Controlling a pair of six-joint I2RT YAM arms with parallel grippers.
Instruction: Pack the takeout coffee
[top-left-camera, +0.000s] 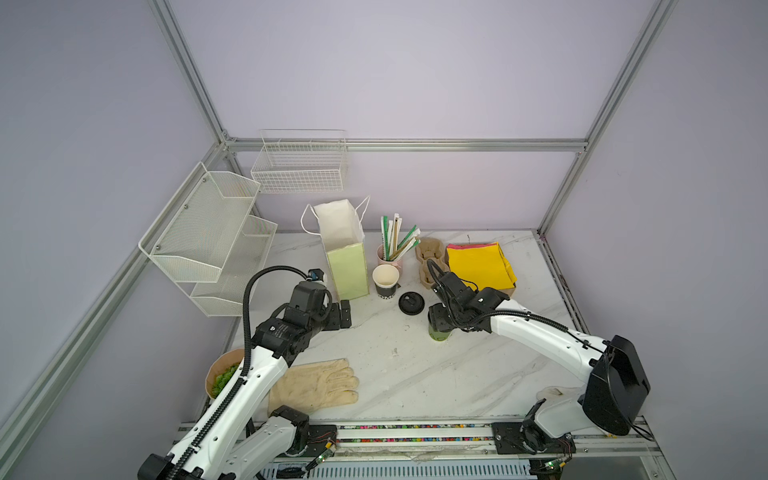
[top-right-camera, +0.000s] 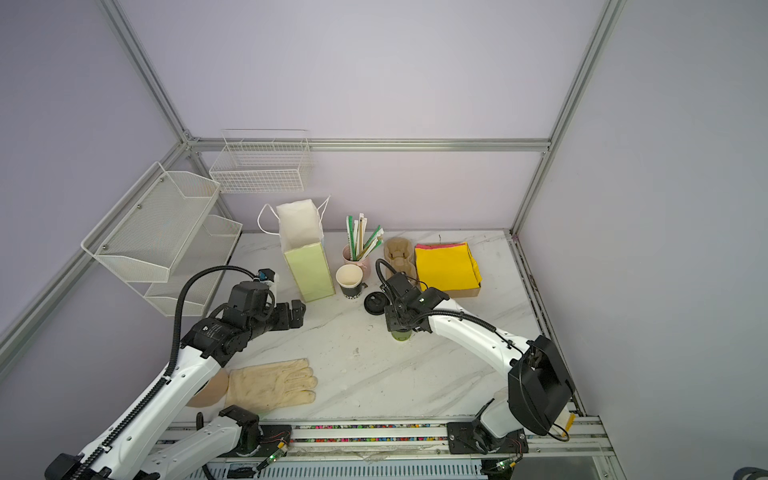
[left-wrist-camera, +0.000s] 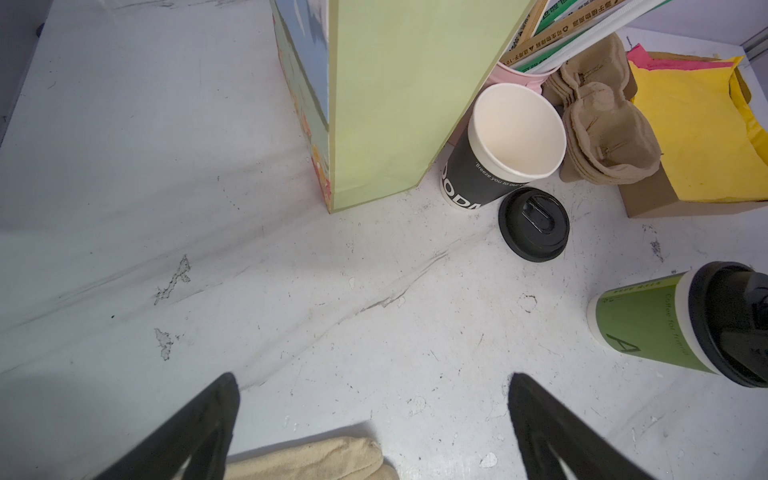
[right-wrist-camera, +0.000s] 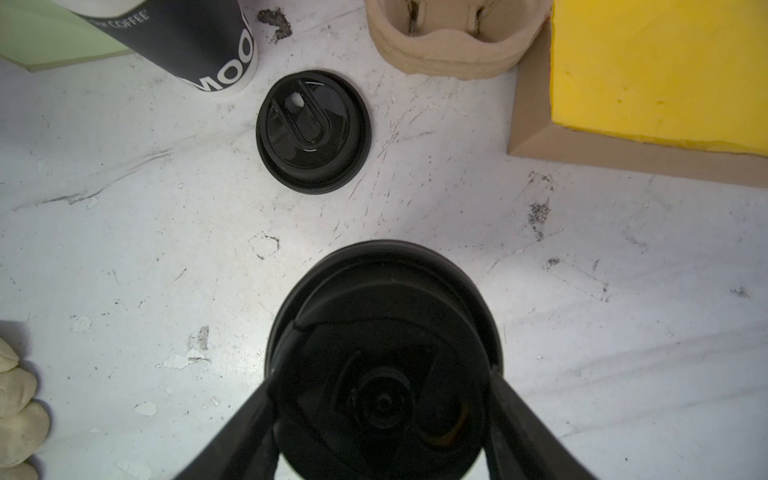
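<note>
Green takeout coffee — clasped by the right hand.

- Takeout coffee upright on marble table; only its green lower wall visible beneath right gripper, set over its top.
- Loose black lid flat nearby, touching neither cup.
- Lidless black cup just beside tall green paper bag; pink cup of straws behind.
- Left gripper near bag's base, jaws apart, nothing between.
- Pulp carriers beside box of yellow napkins, far right.
- Cream glove lying flat near front edge.
</note>
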